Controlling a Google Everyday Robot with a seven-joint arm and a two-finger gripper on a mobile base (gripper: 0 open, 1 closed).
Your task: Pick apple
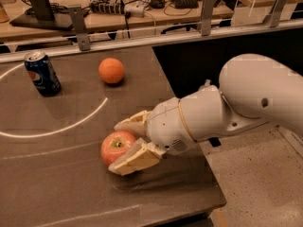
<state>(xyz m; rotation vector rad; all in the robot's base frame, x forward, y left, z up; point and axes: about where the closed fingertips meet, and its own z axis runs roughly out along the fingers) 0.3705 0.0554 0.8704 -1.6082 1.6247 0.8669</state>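
The apple (115, 145), red-pink with a stem dimple on top, rests on the dark table (57, 183) near its front right part. My gripper (114, 148) reaches in from the right on a white arm (246, 98). Its two cream fingers (135, 159) sit on either side of the apple, one on the far side and one on the near side, both touching it. The gripper is closing on the apple, which is still on the table.
A plain orange (111, 70) lies further back on the table. A blue Pepsi can (42, 73) stands at the back left. The table's right edge (189, 126) drops to the floor. A rail and a cluttered desk run behind.
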